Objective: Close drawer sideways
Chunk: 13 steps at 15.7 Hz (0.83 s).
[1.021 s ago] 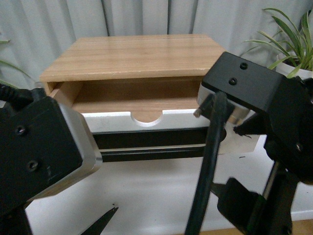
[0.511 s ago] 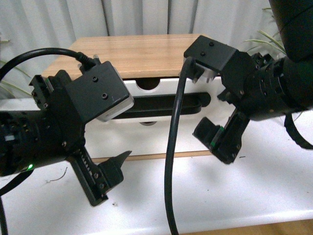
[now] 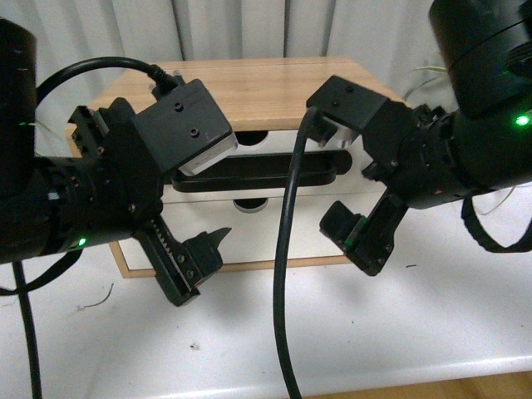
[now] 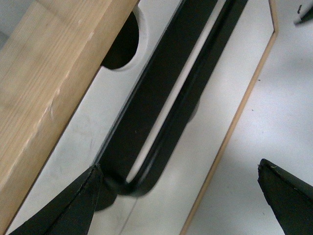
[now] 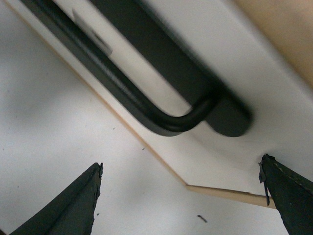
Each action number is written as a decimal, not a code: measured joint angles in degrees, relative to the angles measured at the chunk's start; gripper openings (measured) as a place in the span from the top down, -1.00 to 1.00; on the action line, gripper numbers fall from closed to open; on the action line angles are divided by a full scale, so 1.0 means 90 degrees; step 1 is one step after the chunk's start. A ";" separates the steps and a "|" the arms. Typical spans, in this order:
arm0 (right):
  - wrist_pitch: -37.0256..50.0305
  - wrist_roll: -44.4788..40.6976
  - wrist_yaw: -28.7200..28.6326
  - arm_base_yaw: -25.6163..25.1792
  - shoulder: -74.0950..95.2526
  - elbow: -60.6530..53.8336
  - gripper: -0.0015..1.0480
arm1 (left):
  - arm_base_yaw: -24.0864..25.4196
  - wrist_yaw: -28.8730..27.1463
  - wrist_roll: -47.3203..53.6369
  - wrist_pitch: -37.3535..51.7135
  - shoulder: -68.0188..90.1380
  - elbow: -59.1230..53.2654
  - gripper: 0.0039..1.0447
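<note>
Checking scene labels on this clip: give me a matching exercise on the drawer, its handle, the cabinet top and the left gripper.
Things:
1. drawer
2. handle
3. cabinet top
4. left gripper

States:
A. jaws open, empty
B. bare light wood
C. pushed in, white front
D. long black bar

Pairs: 1-C, 2-D, 3-B, 4-A

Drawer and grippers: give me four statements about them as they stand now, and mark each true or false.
1. The drawer sits in under the wooden top, its notch tucked below the edge. True.
2. The left gripper is shut on the bar handle. False: it is open, and its fingers do not clasp the handle.
3. The right gripper is open and holds nothing. True.
4. The bar handle is white. False: it is black, on a white front.
</note>
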 joint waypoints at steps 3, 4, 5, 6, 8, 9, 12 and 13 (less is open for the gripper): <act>0.0561 0.0172 -0.0012 -0.0039 -0.1634 -0.1260 -0.87 | 0.0097 0.0010 -0.0238 0.0095 -0.1231 -0.1110 -0.88; 0.0733 0.0357 -0.0005 -0.0039 -0.2246 -0.1802 -0.87 | 0.0146 0.0005 -0.0401 0.0085 -0.1804 -0.1557 -0.88; 0.0850 0.0612 0.0080 -0.0041 -0.2803 -0.2327 -0.87 | 0.0185 0.0007 -0.0605 -0.0051 -0.2402 -0.1987 -0.88; 0.0962 0.0935 0.0255 -0.0044 -0.3364 -0.2841 -0.87 | 0.0228 -0.0005 -0.0889 -0.0294 -0.3055 -0.2395 -0.88; 0.1071 0.1562 0.0770 -0.0134 -0.4665 -0.3667 -0.87 | 0.0408 -0.0124 -0.1579 -0.0991 -0.4612 -0.3045 -0.88; 0.1001 0.1919 0.1090 -0.0194 -0.5442 -0.4051 -0.87 | 0.0639 -0.0172 -0.2074 -0.1428 -0.5593 -0.3240 -0.88; 0.0454 0.2900 0.2013 -0.0372 -0.7346 -0.5066 -0.87 | 0.1982 0.0158 -0.3347 -0.3099 -0.8172 -0.3619 -0.88; 0.0529 0.3162 0.2288 -0.0364 -0.7856 -0.5321 -0.87 | 0.2433 0.0454 -0.3670 -0.3614 -0.8784 -0.3725 -0.88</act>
